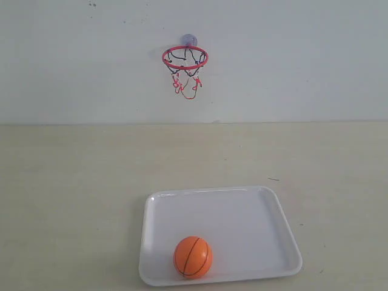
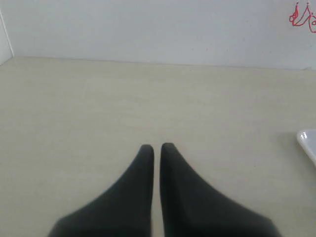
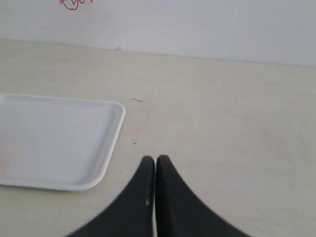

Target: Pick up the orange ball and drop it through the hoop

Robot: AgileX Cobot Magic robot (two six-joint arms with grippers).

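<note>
The orange ball (image 1: pixel 193 257) with black seams rests near the front edge of a white tray (image 1: pixel 267 218) in the exterior view. High on the back wall hangs the hoop (image 1: pixel 185 59), a red ring with a black-and-red net under a purplish suction cup. Only the net's red tips (image 2: pixel 301 15) show in the left wrist view and a scrap of it (image 3: pixel 74 4) in the right wrist view. My left gripper (image 2: pixel 157 147) is shut over bare table, empty. My right gripper (image 3: pixel 155 159) is shut and empty beside the tray's corner (image 3: pixel 111 143). Neither arm appears in the exterior view.
The tray lies on a pale beige table (image 1: pixel 73 194) that meets a plain white wall (image 1: pixel 303 60) at the back. A sliver of the tray's rim (image 2: pixel 308 143) shows in the left wrist view. A white side panel (image 2: pixel 4 44) stands at the table's far corner there.
</note>
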